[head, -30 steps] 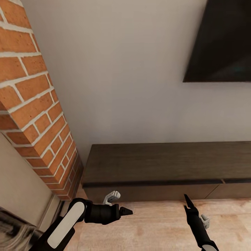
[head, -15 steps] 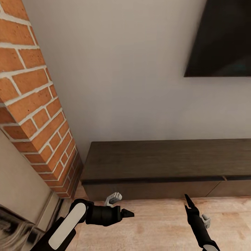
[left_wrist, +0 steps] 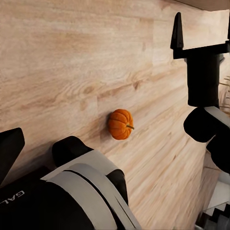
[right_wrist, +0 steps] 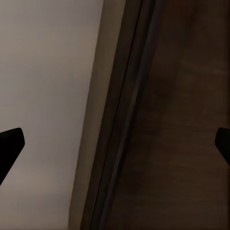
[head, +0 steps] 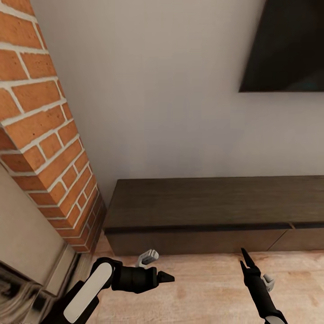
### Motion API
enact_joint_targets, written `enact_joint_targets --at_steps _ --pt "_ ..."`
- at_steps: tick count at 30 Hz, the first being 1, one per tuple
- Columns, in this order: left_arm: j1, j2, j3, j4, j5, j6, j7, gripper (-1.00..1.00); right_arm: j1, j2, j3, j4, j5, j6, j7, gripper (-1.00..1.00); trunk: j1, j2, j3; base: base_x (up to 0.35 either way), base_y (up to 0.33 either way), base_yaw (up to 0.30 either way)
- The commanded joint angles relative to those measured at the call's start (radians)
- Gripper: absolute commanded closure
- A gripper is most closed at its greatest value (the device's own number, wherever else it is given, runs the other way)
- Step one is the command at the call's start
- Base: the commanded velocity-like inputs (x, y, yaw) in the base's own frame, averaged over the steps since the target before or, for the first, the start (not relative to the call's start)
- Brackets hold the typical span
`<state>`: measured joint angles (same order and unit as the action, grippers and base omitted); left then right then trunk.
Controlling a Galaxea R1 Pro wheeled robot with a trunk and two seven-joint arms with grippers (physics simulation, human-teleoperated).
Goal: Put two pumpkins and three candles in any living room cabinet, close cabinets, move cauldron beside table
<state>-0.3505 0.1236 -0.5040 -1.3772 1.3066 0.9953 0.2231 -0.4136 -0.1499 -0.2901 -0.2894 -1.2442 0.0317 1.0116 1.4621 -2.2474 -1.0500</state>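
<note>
Head view: long, low, dark brown wood cabinet (head: 211, 211) stands against the pale matte wall (head: 166, 99), its flat top showing fine grain; drawer fronts are flush, handle-less, all shut, with one thin vertical seam visible toward the right. Above it at far right hangs the black, glossy wall-mounted TV (head: 288, 45). At left, a red brick fireplace column (head: 40, 135) with pale mortar lines meets the cabinet's left end. Light wood plank floor (head: 202, 288) runs in front, nearer the robot.

Left gripper (head: 167, 278): black, tapered fingers pointing right, low over the floor just in front of the cabinet's left part. In the head view the tips lie close together and hold nothing; the exact gap cannot be told there. The left wrist view gives one dark fingertip at the frame edge only.

Right gripper (head: 244, 260): two slim black pointed fingers aimed at the cabinet front, near it. In the right wrist view two dark fingertips (right_wrist: 9, 143) sit at opposite edges, well apart, with nothing between; beyond them the cabinet's dark front and the pale wall.

Left wrist view adds one small, bright orange, ribbed round pumpkin (left_wrist: 120, 124) with a short dark stem, lying on the plank floor, apart from the right arm's black forked end (left_wrist: 201, 52).

Count: pumpkins 1; cabinets 1; grippers 2.
</note>
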Motion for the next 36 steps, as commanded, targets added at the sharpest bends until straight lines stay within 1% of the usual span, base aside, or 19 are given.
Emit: enact_joint_targets --at_steps 1,3,20,29,31,33,36 --pt "-0.001 0.001 -0.002 -0.001 0.011 0.0 0.01 -1.0 -0.001 0.0 0.003 0.001 -0.009 0.003 0.003 -1.0 0.004 -0.008 -0.004 0.0 0.0 0.0" --pt "-0.001 0.001 -0.003 0.0 0.011 0.0 0.01 -1.0 -0.001 0.0 0.003 0.002 -0.009 0.003 0.001 -1.0 0.011 -0.022 -0.01 0.0 0.0 0.0" --pt "-0.001 0.003 -0.002 -0.001 0.011 0.0 0.01 -1.0 -0.001 0.001 0.003 0.004 -0.009 0.002 -0.002 -1.0 0.011 -0.022 -0.01 0.0 0.0 0.0" --pt "-0.001 0.005 0.006 -0.001 0.012 0.0 0.009 -1.0 -0.001 0.001 0.003 0.006 -0.01 0.002 -0.004 -1.0 0.011 -0.022 -0.01 0.0 0.0 0.0" --pt "-0.001 0.006 0.009 -0.001 0.019 0.0 0.009 -1.0 -0.001 0.001 0.003 0.007 -0.011 0.001 -0.004 -1.0 0.011 -0.022 -0.01 0.009 0.0 0.0" --pt "-0.001 0.007 0.007 -0.002 0.042 0.0 0.009 -1.0 -0.001 0.001 0.003 0.007 -0.011 0.001 -0.004 -1.0 0.011 -0.022 -0.01 0.049 0.0 0.0" --pt "-0.001 0.007 0.003 -0.002 0.055 0.0 0.01 -1.0 -0.001 0.001 0.003 0.007 -0.011 -0.002 -0.004 -1.0 0.011 -0.022 -0.01 0.018 0.0 0.0"
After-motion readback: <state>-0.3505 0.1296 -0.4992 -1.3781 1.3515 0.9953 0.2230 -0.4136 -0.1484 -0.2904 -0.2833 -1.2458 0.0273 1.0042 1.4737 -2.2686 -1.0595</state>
